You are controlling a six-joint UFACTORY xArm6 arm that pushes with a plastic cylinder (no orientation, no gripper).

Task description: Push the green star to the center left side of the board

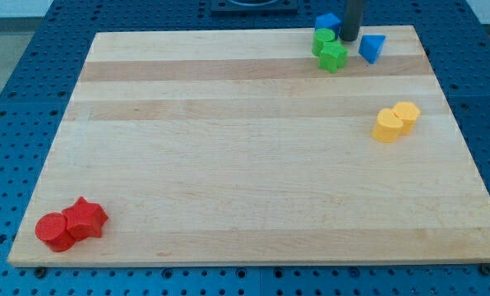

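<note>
Here the dark rod's bare tip (349,39) holds nothing — it sits just right of the green star-shaped block (333,56), placed to shove it leftward across the pale wooden board (228,164).

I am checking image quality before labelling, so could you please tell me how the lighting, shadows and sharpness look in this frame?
In the camera view: lighting is even and soft, with no glare on the board; the red blocks cast only faint shadows; block edges are slightly soft; my tip is dark but distinct beside the green star.

Table (228,164): pale wood, banded grain. Blocks: green star (334,57), green block (322,39), two blue (327,22) (372,48), two yellow (386,126) (406,114), red star (86,218), red cylinder (54,231).
</note>
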